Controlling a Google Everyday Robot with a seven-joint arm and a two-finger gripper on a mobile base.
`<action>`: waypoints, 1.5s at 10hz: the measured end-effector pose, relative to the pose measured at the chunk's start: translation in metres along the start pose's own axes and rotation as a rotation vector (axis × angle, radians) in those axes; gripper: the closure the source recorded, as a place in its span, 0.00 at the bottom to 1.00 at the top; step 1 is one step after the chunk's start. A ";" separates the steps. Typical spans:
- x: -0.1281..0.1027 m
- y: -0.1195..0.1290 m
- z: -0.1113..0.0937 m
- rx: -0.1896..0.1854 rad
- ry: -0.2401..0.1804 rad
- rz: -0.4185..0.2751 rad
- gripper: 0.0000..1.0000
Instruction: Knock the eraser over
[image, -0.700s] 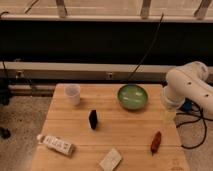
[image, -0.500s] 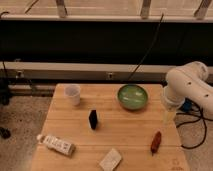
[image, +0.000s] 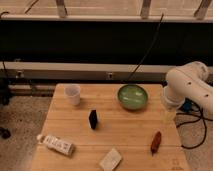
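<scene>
The eraser (image: 93, 119) is a small black block standing upright near the middle of the wooden table (image: 125, 134). My gripper (image: 168, 117) hangs from the white arm (image: 187, 87) at the table's right edge, well to the right of the eraser and apart from it. It sits to the right of the green bowl and a reddish-brown object.
A white cup (image: 73, 94) stands at the back left. A green bowl (image: 132, 96) sits at the back centre-right. A white patterned box (image: 57, 144) lies at the front left, a flat white pad (image: 111, 159) at the front, a reddish-brown object (image: 155, 141) at the front right.
</scene>
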 end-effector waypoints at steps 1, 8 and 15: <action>0.000 0.000 0.000 0.000 0.000 0.000 0.20; 0.000 0.000 0.000 -0.001 0.000 -0.001 0.20; -0.009 0.001 0.008 -0.006 -0.009 -0.034 0.20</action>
